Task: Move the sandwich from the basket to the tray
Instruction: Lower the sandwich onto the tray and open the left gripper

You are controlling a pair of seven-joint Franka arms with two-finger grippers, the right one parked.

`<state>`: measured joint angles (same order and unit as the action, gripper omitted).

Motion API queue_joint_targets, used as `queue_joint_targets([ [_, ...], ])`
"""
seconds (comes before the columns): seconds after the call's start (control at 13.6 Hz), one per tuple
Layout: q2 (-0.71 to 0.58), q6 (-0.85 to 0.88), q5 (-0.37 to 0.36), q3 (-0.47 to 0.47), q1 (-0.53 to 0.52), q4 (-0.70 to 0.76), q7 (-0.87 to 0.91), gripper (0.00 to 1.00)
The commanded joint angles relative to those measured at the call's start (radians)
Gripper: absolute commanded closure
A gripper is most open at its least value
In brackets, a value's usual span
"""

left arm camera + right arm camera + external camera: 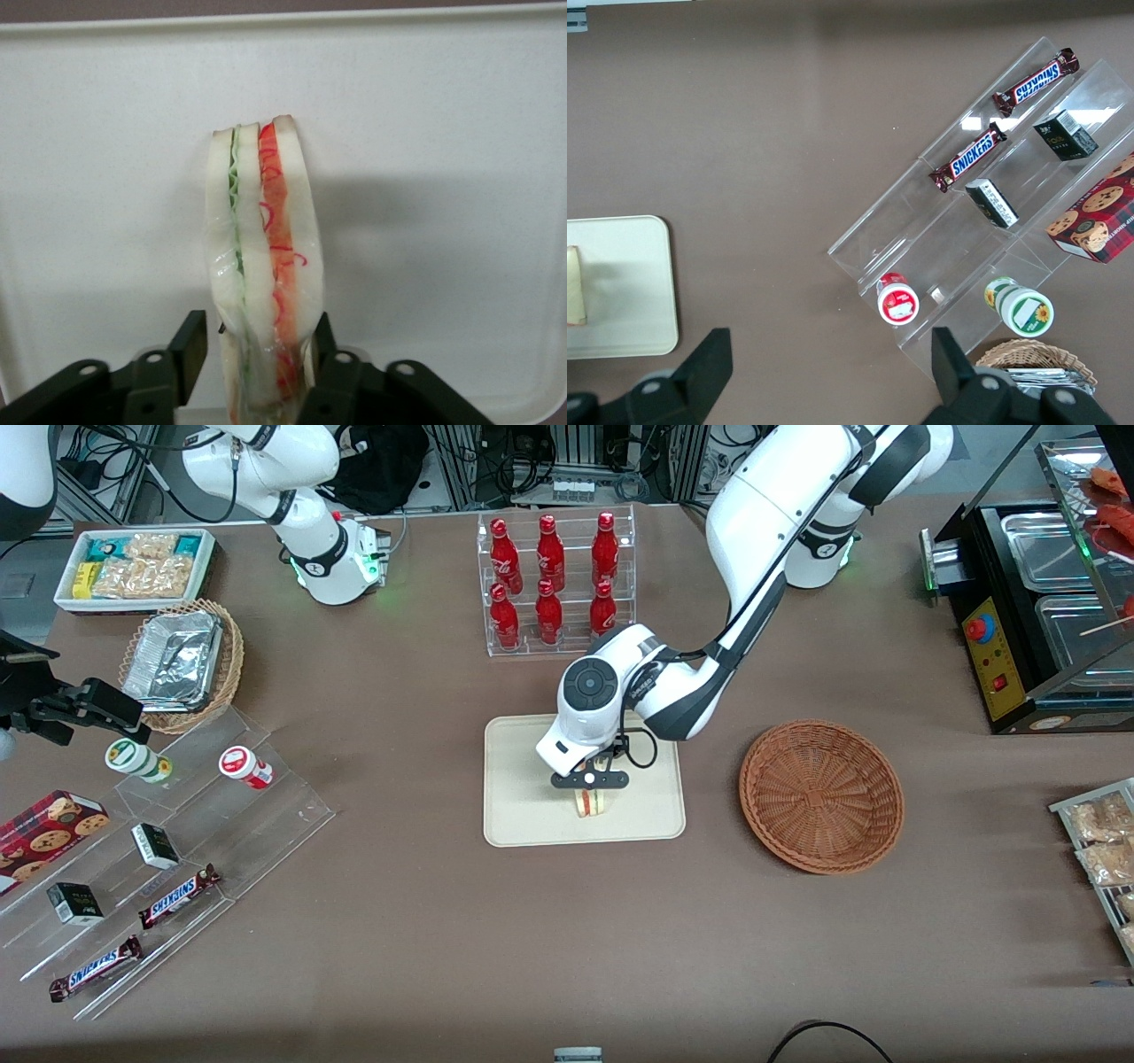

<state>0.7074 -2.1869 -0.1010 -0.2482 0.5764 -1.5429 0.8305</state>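
The sandwich [591, 803], a pale bread wedge with green and orange-red filling, stands on its edge on the cream tray [532, 815], near the tray's middle. My left gripper [590, 786] is low over the tray, its fingers on either side of the sandwich. In the left wrist view the gripper [260, 329] is open: one finger [193, 341] stands a narrow gap off the sandwich [261, 248], the other finger [324, 341] is against its wrap. The tray [443, 177] fills that view. The reddish-brown wicker basket [821, 794] is empty, beside the tray toward the working arm's end.
A clear rack of red bottles [554, 584] stands just farther from the front camera than the tray. A clear stepped stand with snacks [177, 850], a lighter basket with a foil tray [182, 664] and a white bin [133, 567] lie toward the parked arm's end. A black food warmer [1045, 602] is at the working arm's end.
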Motion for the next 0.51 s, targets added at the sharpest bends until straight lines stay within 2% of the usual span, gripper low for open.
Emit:
queue_joint_targets([
  [0.0,-0.077,0.099,-0.002,0.017,0.01,0.01,0.015,0.0],
  [0.22,-0.251,0.355,0.004,0.02,-0.076,0.009,0.001,0.01],
  [0.44,-0.402,0.511,0.004,0.021,-0.166,0.009,-0.001,0.01],
])
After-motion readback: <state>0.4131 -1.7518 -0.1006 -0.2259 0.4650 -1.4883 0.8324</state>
